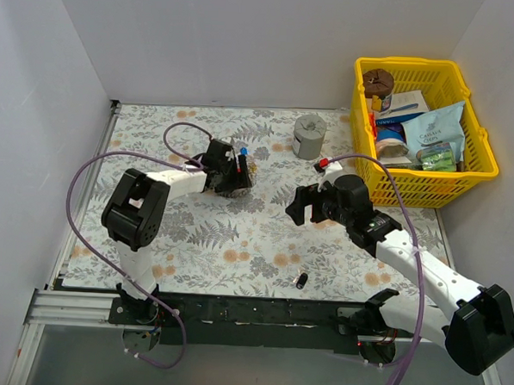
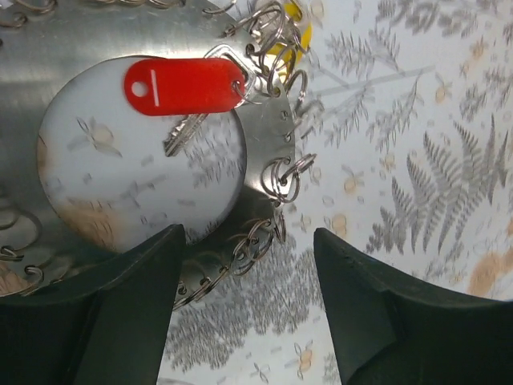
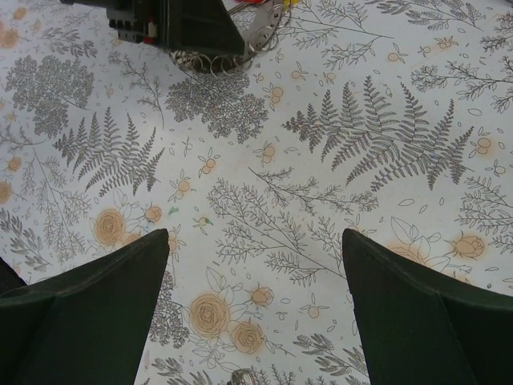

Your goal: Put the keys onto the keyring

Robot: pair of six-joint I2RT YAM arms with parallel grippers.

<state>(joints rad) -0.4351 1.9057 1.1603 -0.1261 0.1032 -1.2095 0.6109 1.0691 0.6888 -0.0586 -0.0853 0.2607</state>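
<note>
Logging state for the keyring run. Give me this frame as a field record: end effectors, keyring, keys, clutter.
left end effector: open, fingers either side of the keyring's rim
right end effector: open, empty, above bare tablecloth
keyring: flat on the table, small split rings along its rim
red key: lying over the keyring's centre opening; whether hooked on, cannot tell
black cylinder: loose, near the front edge
grey cup: upright, behind the right end effector
yellow basket: far right, holds packets
</note>
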